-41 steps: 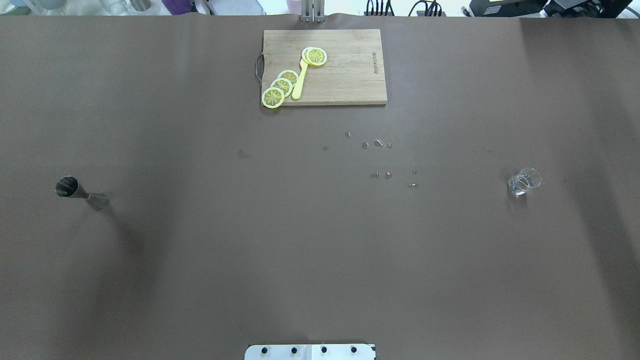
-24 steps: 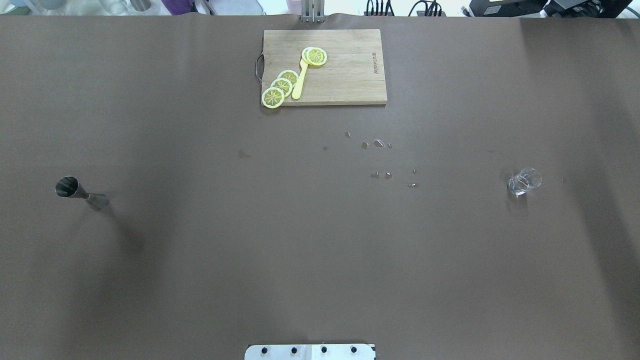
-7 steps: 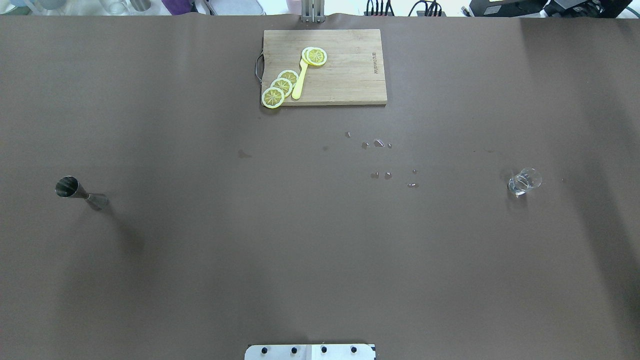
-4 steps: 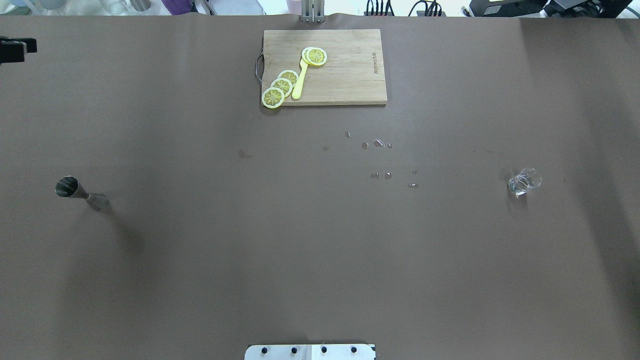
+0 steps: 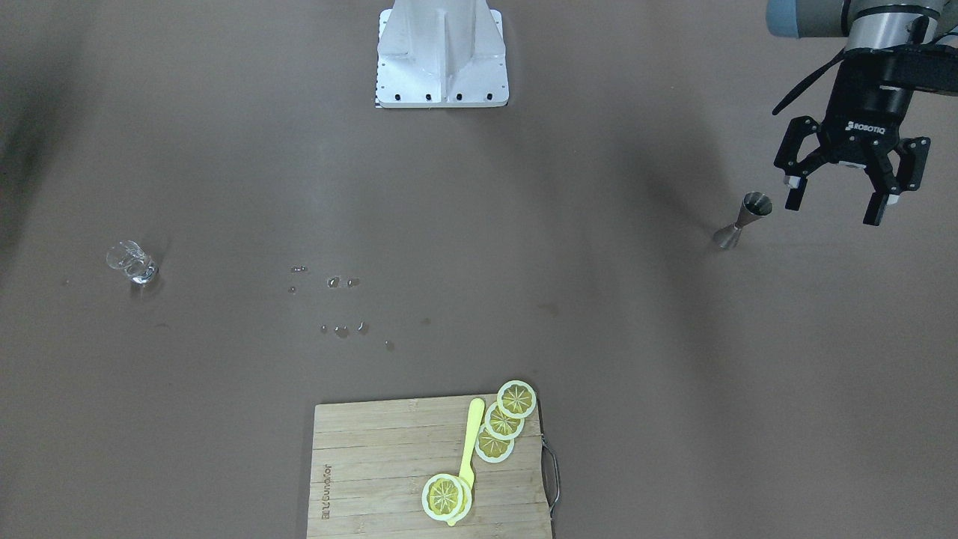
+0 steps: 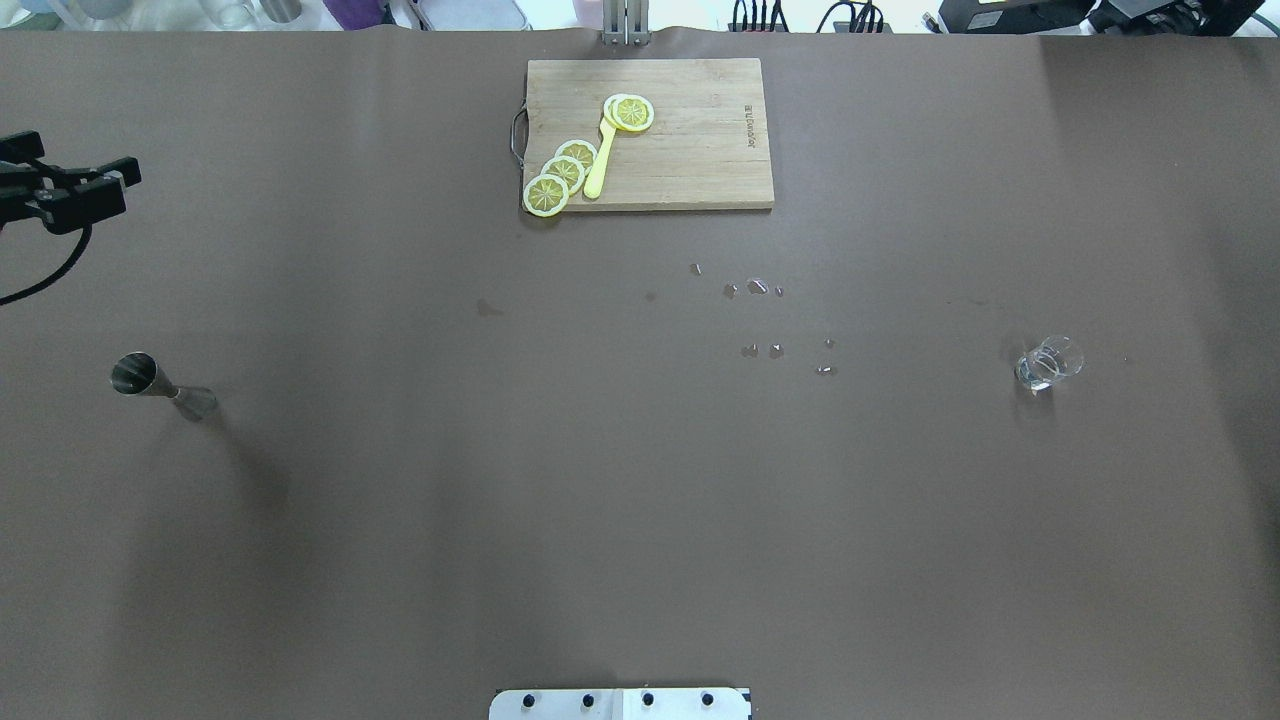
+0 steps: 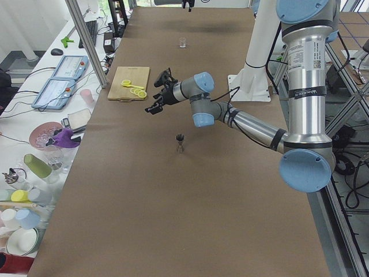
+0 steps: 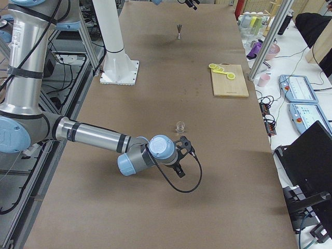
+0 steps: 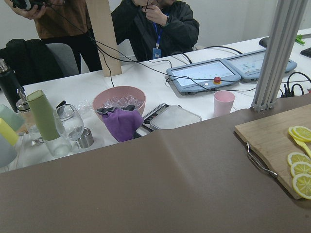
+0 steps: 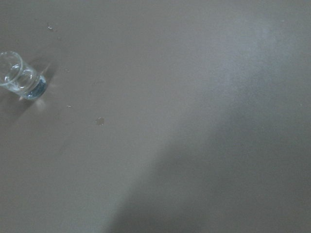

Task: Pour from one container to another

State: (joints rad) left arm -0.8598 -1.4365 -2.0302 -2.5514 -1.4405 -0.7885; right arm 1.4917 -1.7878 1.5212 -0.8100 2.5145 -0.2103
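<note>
- At the far left we see the left gripper, a black two-finger pincer. It hangs above the brown-covered table with its fingers spread wide. Nothing sits between them and they touch nothing.
- Near it, lower and clearly apart from it, the small stainless-steel double-cone jigger stands upright on the table on the robot's left side. In the overhead view the pincer lies farther from the robot than the jigger does.
- In the middle, by the table's far edge, we find a rectangular wooden cutting board. It carries round yellow lemon slices and a slim yellow plastic stick, with two overlapping slices at the stick's far end.
- Just right of the middle, on the robot's side of the board, a scatter of small water drops lies on the table.
- On the right the small clear drinking glass stands upright, well apart from the jigger. We cannot tell how much it holds.
- The right gripper shows only in the side views. It sits low over the table near the glass and does not touch it. Its fingers are spread wide.
</note>
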